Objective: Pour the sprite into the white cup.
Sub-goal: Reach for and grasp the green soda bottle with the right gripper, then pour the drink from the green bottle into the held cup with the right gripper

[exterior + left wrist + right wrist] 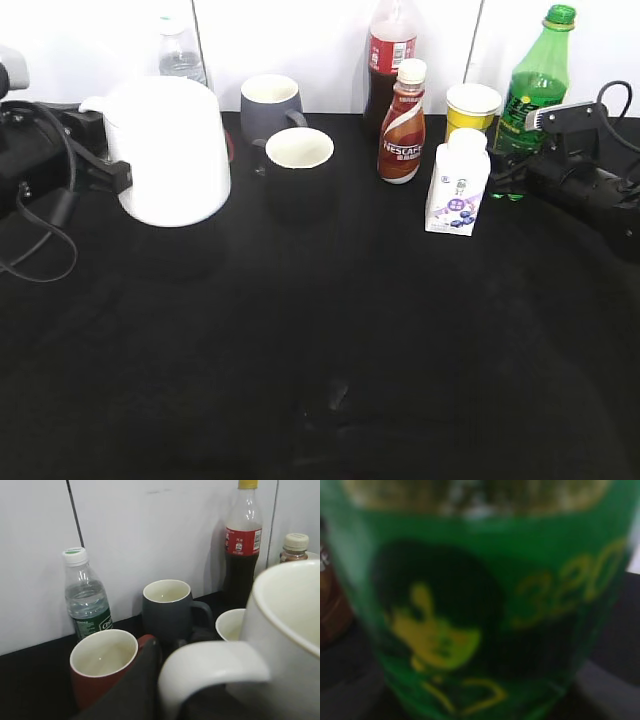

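Black cloth covers the table [320, 360]; the Nescafe bottle [402, 122] serves as landmark. Sprite bottle [535, 85] stands upright, well to the right of the Nescafe, at the back against the white wall, green cap on. Right gripper [512, 172] is at the bottle's base; the exterior view does not resolve the fingers. Right wrist view is filled, blurred, by the green label [480, 605] with yellow print, very close to the lens. Whether the jaws are closed on the bottle: cannot tell.

White cup [168, 150] sits far left of the Nescafe, upright, mouth up. In the left wrist view its loop handle [210, 667] lies right at a dark finger [135, 690] of the left gripper [118, 176]; contact or grip: cannot tell.

Yellow cup [472, 108] just right of the Nescafe, toward the back. White milk carton [458, 182] right and forward of it. Cola bottle [390, 60] just behind it. Black mug [298, 165] and grey mug [270, 105] to its left. Red mug [102, 662] and small water bottle [86, 597] beyond those, near the white cup.
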### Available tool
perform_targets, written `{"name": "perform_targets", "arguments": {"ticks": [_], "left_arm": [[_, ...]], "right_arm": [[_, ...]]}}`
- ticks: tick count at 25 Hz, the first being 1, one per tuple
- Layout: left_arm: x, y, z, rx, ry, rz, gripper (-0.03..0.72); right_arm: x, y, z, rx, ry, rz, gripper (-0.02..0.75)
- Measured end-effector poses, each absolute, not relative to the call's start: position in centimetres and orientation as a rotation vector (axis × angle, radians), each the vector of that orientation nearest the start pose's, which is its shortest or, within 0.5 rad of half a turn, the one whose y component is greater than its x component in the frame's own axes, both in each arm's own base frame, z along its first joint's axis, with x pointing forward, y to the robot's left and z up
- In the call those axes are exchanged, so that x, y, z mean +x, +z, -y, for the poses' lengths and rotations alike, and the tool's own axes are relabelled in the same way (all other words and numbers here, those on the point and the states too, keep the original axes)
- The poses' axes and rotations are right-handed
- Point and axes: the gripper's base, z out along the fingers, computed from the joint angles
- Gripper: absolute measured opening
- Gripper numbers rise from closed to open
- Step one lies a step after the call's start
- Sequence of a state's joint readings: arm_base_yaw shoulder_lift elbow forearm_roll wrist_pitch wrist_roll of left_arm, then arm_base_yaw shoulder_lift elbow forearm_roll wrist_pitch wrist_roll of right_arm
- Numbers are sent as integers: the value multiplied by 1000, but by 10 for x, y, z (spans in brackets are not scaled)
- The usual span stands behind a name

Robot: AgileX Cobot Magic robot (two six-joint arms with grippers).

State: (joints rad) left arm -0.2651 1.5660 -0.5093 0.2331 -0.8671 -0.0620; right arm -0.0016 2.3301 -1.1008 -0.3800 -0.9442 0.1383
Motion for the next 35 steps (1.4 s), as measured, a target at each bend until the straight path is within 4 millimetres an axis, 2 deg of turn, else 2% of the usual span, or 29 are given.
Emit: {"name": "perform_targets", "arguments": {"ticks": [2,4,5,8,10,12,16,17,19,23,27,35], "left_arm": [[272,201,90,430,-280,-1637,55],[272,201,90,430,-280,-1637,55],[272,201,90,430,-280,-1637,55],[272,201,90,429,-280,-1636,55],[272,201,90,429,-281,-1635,55],[272,201,90,429,-281,-1634,55],[269,200,95,489,-318,-1629,55],[269,200,96,494,-328,-1631,55],[268,200,97,508,-333,-1629,55],[266,199,101,567,-367,-1624,55],[261,204,108,611,-451,-1557,55],[258,202,112,653,-494,-1562,55]], "right_arm": [[431,64,-27,-322,190,-1770,439],[428,77,-26,-341,167,-1787,439],[425,94,-26,-345,157,-1766,439],[414,176,-28,-369,143,-1610,439],[402,218,-42,-459,178,-1568,438],[390,235,-73,-545,207,-1588,438],[359,231,-164,-785,328,-1575,438],[350,230,-182,-870,320,-1549,438],[340,228,-202,-999,273,-1485,438],[340,222,-204,-1200,54,-1349,438],[345,225,-199,-1314,-202,-1199,430],[349,233,-197,-1382,-452,-988,425]]}}
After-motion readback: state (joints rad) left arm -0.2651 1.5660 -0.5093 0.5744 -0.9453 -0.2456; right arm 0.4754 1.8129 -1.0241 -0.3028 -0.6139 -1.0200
